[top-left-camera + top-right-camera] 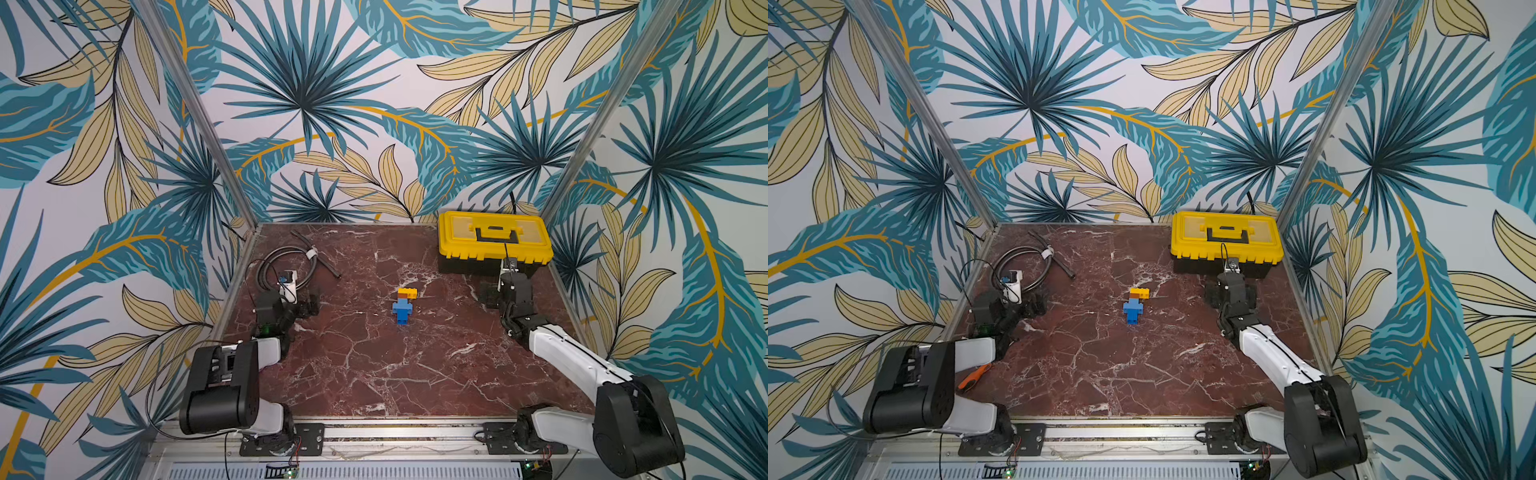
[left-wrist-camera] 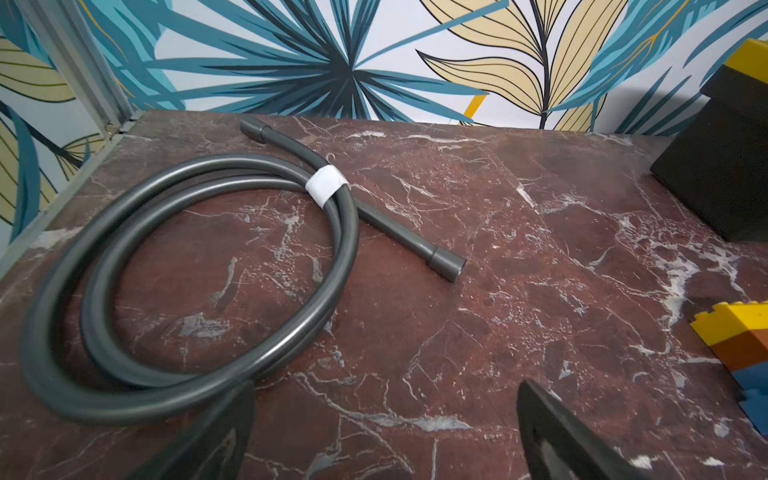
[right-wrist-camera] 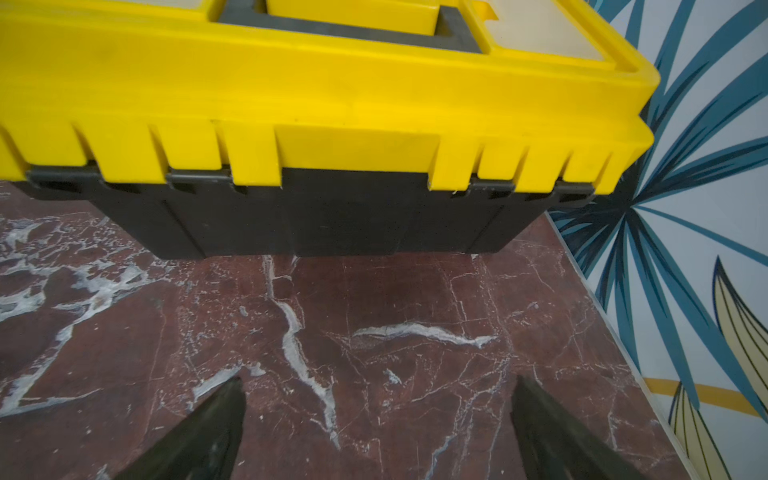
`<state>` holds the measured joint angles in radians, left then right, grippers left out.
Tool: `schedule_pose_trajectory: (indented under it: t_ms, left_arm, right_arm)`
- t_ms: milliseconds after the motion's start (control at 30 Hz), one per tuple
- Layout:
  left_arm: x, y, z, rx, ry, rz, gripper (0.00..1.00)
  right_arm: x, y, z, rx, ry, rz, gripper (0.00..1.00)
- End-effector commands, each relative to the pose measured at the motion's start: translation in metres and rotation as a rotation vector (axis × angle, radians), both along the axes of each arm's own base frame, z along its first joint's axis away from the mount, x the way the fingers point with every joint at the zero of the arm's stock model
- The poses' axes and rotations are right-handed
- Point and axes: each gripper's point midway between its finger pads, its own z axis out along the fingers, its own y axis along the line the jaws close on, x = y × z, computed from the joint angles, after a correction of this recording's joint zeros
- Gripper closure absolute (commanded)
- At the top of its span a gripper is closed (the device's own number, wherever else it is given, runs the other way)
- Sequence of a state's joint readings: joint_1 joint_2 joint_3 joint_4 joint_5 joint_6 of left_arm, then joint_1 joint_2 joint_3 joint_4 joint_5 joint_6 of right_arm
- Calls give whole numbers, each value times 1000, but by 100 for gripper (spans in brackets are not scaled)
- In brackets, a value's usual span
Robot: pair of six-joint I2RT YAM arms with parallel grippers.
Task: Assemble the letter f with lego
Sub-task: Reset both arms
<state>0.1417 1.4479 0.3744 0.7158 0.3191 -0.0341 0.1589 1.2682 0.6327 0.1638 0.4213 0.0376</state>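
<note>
Red-brown marble tabletop fills the leaf-papered cell, and near its middle we see the small lego letter f: blue stem, wider blue crossbar, orange block and yellow bar, seemingly all 5 bricks joined, with no loose brick in view. We judge the build finished, with at most a check left. Our left gripper is spread and empty near the coiled grey rubber hose, apart from the letter. Our right gripper stands equally wide and empty, facing the yellow-and-black plastic toolbox.
</note>
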Motion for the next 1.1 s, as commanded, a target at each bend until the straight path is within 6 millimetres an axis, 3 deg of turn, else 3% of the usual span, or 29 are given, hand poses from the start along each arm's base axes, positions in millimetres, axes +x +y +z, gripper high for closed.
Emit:
schedule_pose_trajectory:
  t_ms: [0,267,533,600,1067]
  left_arm:
    - [6,-4,19,28,-100,-39,1]
    - [10,5,15,3,-127,9,1]
    - [17,8,12,40,-120,68,0]
    - [17,8,12,42,-120,66,1]
    - [17,6,12,56,-123,71,1]
  right_arm:
    - [16,-4,3,-13,-94,9,0]
    - [25,6,-25,10,-154,95,1]
    - [22,-2,-42,130,-157,131,1]
    - [23,2,-37,106,-231,170,1]
    - [21,-3,-40,116,-190,133,1]
